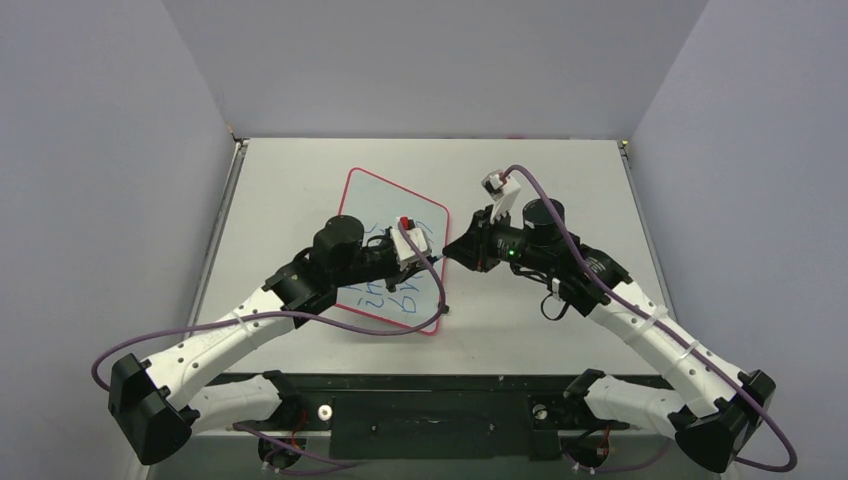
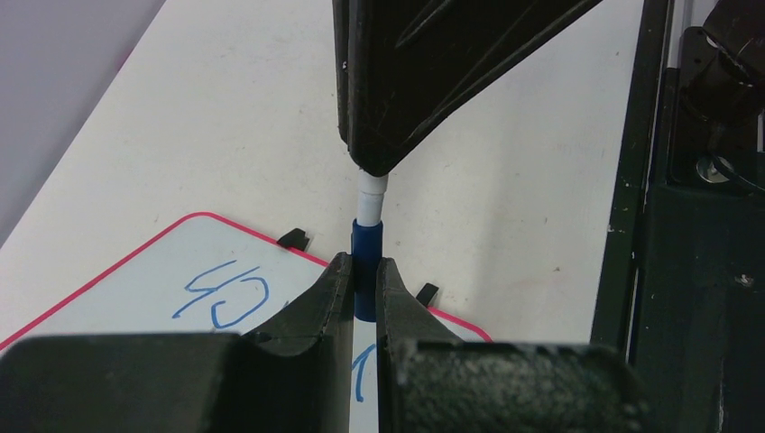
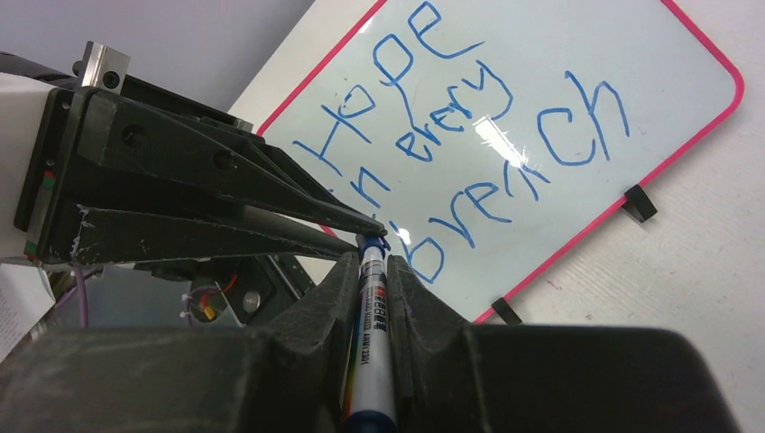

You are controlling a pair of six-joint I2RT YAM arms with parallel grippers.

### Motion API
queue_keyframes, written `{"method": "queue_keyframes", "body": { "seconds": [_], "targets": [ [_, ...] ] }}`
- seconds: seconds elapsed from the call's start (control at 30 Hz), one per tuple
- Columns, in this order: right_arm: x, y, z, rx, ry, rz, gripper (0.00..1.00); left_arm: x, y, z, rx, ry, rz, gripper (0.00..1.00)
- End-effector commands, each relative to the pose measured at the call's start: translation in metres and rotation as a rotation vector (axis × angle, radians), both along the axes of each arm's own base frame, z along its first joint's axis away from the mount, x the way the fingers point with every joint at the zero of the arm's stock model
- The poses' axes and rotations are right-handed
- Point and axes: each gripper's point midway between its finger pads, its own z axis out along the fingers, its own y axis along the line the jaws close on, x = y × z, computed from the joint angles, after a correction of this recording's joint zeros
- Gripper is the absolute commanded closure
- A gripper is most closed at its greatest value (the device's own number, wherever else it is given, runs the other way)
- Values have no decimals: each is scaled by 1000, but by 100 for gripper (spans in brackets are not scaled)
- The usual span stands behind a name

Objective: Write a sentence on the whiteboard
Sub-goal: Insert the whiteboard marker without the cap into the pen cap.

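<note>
Right gripper (image 3: 370, 271) clamps marker (image 3: 371, 347) body, left gripper (image 2: 364, 271) pinches its blue cap (image 2: 366, 244), both meeting by whiteboard (image 3: 649, 45) clipped edge, three-line blue sentence (image 3: 469, 126) on it

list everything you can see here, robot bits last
table: one, pale grey, under everything
whiteboard: one, white with a pink-red rim, flat on the table, partly under the left arm
sentence: three lines, blue, handwritten on the whiteboard
clips: two, black, on one edge of the whiteboard
marker: one, white barrel with print, held level between the two grippers
cap: one, blue, at the marker's end
cables: two, purple, one along each arm
left gripper: one, black, shut on the cap
right gripper: one, black, shut on the marker
</note>
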Motion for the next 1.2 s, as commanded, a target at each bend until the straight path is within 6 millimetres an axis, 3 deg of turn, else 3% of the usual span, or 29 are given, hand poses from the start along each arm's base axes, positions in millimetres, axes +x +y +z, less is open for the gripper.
{"method": "queue_keyframes", "body": {
  "seconds": [0.0,0.33,0.9,1.17],
  "targets": [
    [-8,17,3,23,-19,110,100,-14,-12,43,-120,-87,-101,100],
    [-10,27,-9,10,6,167,100,-23,-13,48,-146,-75,-137,100],
    [-24,31,-31,-13,-11,226,100,-42,-25,108,-330,-36,-259,100],
    [-29,25,-35,-16,-23,214,100,-38,-32,129,-435,-10,-284,100]
  ]
}}
